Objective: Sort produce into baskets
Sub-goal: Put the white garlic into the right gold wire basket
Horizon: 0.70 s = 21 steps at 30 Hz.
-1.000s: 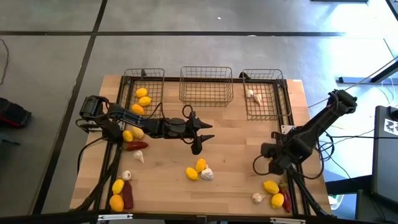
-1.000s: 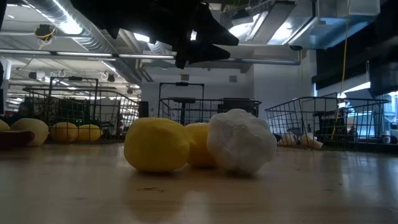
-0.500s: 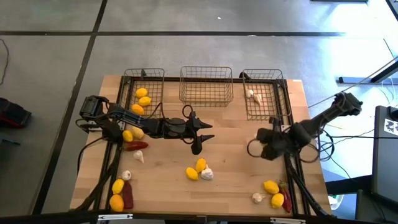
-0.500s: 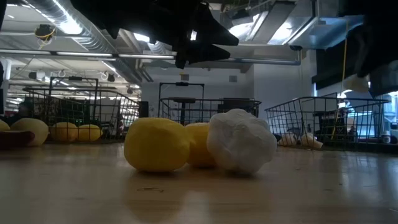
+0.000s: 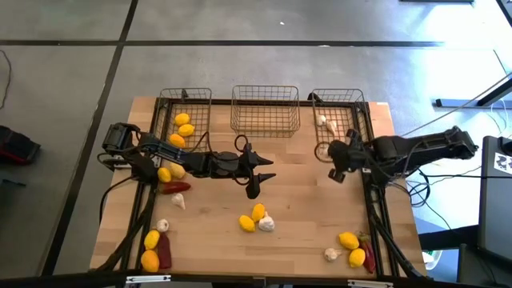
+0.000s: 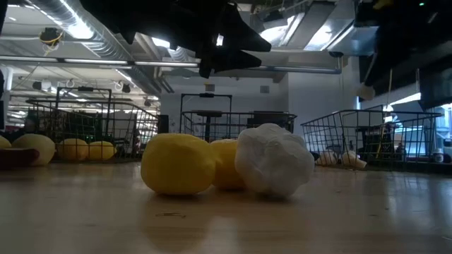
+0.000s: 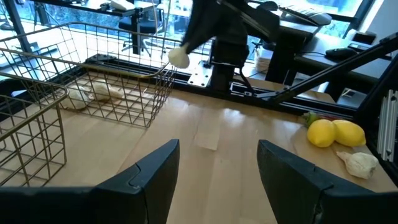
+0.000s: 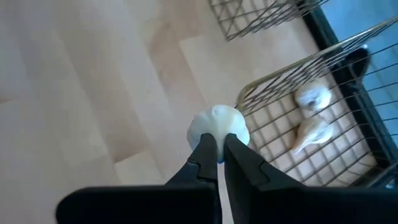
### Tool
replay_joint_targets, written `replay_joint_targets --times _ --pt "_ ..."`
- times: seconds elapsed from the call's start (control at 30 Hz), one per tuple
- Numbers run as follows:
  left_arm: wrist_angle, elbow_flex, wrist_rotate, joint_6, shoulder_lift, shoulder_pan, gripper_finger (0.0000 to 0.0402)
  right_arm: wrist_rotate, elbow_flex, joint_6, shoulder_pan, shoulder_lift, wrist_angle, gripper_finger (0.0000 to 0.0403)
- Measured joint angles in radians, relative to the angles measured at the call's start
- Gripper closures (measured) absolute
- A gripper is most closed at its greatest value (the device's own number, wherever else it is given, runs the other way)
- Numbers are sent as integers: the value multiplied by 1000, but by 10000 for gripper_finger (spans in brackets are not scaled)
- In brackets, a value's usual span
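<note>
My right gripper (image 5: 333, 157) is shut on a whitish garlic bulb (image 8: 217, 126) and hangs in the air beside the near left corner of the right wire basket (image 5: 340, 122), which holds two garlic bulbs (image 8: 313, 115). The left basket (image 5: 186, 120) holds several lemons. Nothing shows in the middle basket (image 5: 265, 110). My left gripper (image 5: 256, 178) waits open above the table's middle, over two lemons and a garlic bulb (image 5: 257, 218) that lie on the wood. My right gripper pinches the garlic bulb between its two fingers (image 8: 208, 152), which meet it on its near side (image 8: 216, 138). The fingers slant down from the table's right. The bulb sticks out past the fingertips and hangs clear of the table (image 7: 179, 57).
Loose produce lies about: lemons and a red chili (image 5: 176, 187) by the left arm, lemons, garlic and a chili (image 5: 158, 248) at the near left, lemons, garlic and a chili (image 5: 350, 246) at the near right. Bare wood (image 5: 304, 200) lies between the arms.
My right gripper has gone from the near right part of the table toward the far edge and up, turning as it went, and now hangs beside the right basket. The garlic bulb has travelled with it, clear of the table.
</note>
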<state>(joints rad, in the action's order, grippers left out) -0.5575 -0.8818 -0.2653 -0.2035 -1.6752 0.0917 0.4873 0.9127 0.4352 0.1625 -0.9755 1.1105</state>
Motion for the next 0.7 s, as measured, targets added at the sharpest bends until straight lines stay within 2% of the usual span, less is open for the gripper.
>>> replay_joint_targets --times 0.47,0.7 --pt "0 0 0 1 0 0 190 -3 0 -298 -348 8 -171 393" --pt "0 0 0 7 0 0 190 -107 0 -418 -552 6 -210 393"
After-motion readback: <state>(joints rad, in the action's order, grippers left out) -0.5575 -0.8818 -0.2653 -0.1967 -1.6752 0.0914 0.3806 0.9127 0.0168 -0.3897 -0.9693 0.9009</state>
